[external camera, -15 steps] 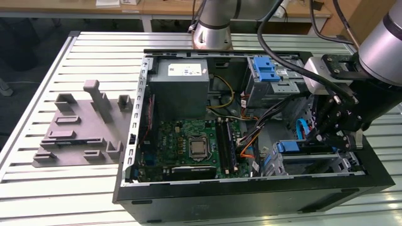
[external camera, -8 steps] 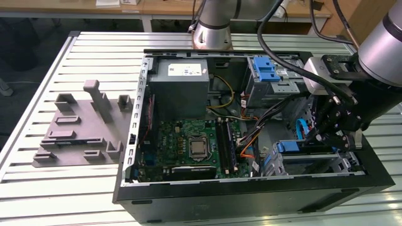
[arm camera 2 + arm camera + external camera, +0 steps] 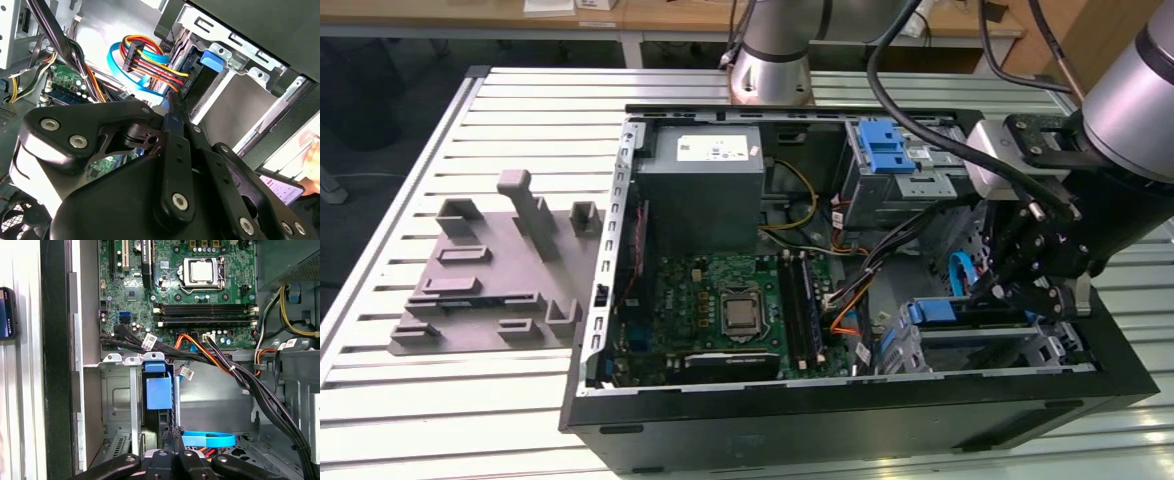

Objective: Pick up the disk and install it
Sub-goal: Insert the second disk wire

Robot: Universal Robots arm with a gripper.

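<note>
Exterior view, from its left: a grey moulded fixture (image 3: pixel 487 270) lies on the slatted worktop (image 3: pixel 400 180) beside the open computer case (image 3: pixel 854 400). At the case's right edge the gripper (image 3: pixel 1017 290), jaws pinched shut, presses the disk (image 3: pixel 159 392) edge-on into the drive cage (image 3: pixel 117 390).

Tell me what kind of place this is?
Probably a robotics lab or test bench set up for PC assembly. An open computer case lies on a slotted metal table, a robot arm's gripper reaches inside it, and a grey fixture sits alongside.
</note>
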